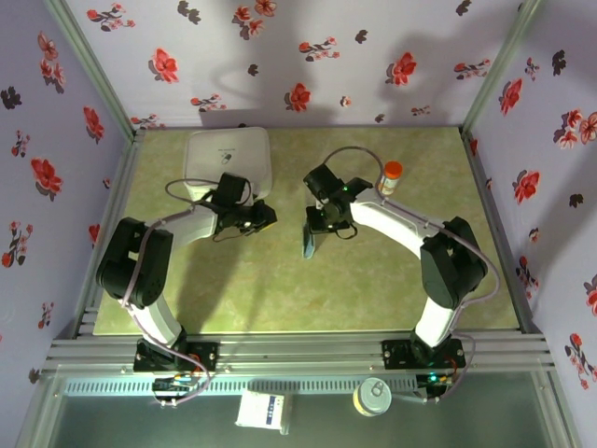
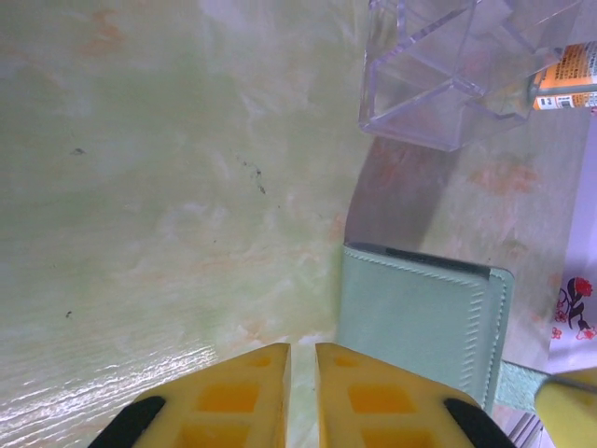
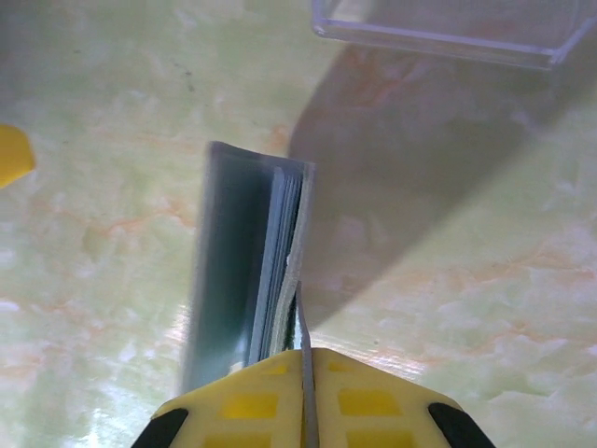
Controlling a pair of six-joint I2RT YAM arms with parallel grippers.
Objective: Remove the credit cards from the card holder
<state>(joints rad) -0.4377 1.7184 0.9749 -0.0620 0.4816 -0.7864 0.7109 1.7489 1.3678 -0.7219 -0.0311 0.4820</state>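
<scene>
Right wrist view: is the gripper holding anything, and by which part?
The right gripper is shut on the card holder, pinching the narrow closing strap in its jaws. The left gripper holds nothing.

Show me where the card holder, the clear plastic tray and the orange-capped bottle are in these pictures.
card holder [image 2: 420,327], left wrist view, middle of its pale green panel.
clear plastic tray [image 2: 410,107], left wrist view, its near corner wall.
orange-capped bottle [image 1: 390,179], top external view, its body under the cap.
</scene>
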